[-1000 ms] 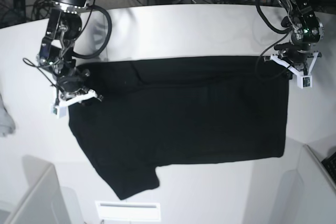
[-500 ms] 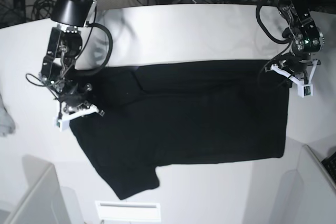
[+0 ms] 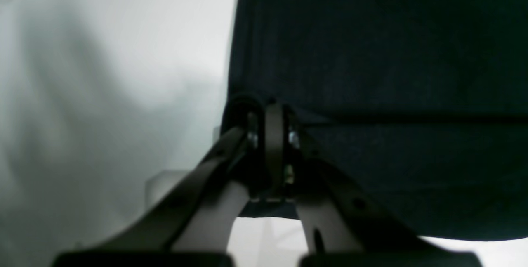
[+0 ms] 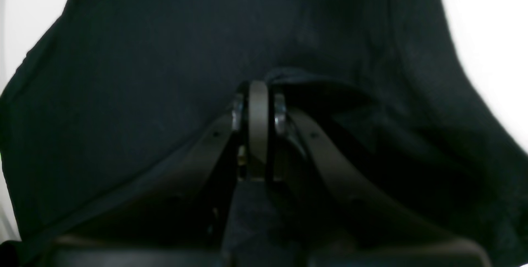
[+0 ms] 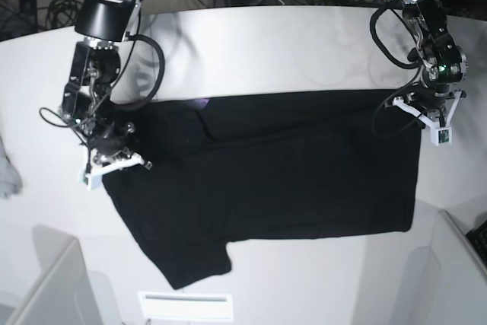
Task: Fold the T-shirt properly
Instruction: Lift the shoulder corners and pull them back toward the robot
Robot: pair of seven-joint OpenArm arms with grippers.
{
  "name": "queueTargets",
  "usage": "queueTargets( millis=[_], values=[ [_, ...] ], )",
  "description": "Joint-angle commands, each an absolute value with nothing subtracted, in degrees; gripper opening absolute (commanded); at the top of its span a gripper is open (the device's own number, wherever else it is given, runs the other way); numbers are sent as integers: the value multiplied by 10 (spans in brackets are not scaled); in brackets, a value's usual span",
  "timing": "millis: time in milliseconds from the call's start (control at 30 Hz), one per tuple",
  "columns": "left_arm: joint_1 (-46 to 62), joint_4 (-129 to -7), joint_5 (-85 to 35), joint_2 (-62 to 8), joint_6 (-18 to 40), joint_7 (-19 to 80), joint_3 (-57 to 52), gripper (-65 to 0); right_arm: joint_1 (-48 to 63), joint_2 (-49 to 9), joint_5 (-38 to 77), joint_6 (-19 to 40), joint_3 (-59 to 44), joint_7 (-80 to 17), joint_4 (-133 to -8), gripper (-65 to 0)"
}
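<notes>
- Shirt [image 5: 289,165] lies spread across the middle of the white desk [image 5: 266,43], plain black side up, with one sleeve sticking out toward the near left.
- Left gripper [image 5: 430,116] sits at the shirt's far right corner; in its wrist view the jaws are pressed together on the cloth edge [image 3: 270,112], so it is pinching the shirt.
- Right gripper [image 5: 114,159] sits at the far left end, near the other sleeve; its wrist view shows the jaws clamped into a raised bunch of fabric [image 4: 258,89].
- Holding both ends of the far edge looks like the end of carrying that edge toward the near side, so the fold comes out straight.
- Cloth is matte, soft and thin: it sags in shallow creases around each pinch and lies in flat layers along the far edge.
- Desk surface is smooth and pale, which should let the fabric slide easily.
- Light grey cloth [image 5: 7,173] shows at the left edge, well apart from the shirt.
</notes>
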State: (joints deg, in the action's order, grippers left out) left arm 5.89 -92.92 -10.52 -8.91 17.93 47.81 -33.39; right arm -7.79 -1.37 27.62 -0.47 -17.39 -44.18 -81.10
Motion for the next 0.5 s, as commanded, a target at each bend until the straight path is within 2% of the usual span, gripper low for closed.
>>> queueTargets(
  millis=[0, 300, 333, 367, 400, 467],
  values=[
    [52, -940, -105, -98, 175, 466, -336, -650, -91, -18, 281, -2, -175, -429, -818, -650],
    [52, -944, -105, -99, 175, 465, -340, -650, -89, -18, 281, -2, -175, -433, -818, -650],
    [52, -945, -105, -99, 175, 465, -341, -650, -88, -18, 281, -2, -178, -433, -819, -594],
    [52, -945, -106, -99, 175, 465, -341, -611, -88, -18, 281, -2, -180, -433, -820, -516],
    [52, -945, -106, -99, 175, 465, -341, -545, -87, -18, 282, -2, -180, -433, -821, -450],
    [44, -945, -106, -99, 175, 464, -341, -415, -87, -18, 282, -2, -180, -432, -822, -372]
  ],
)
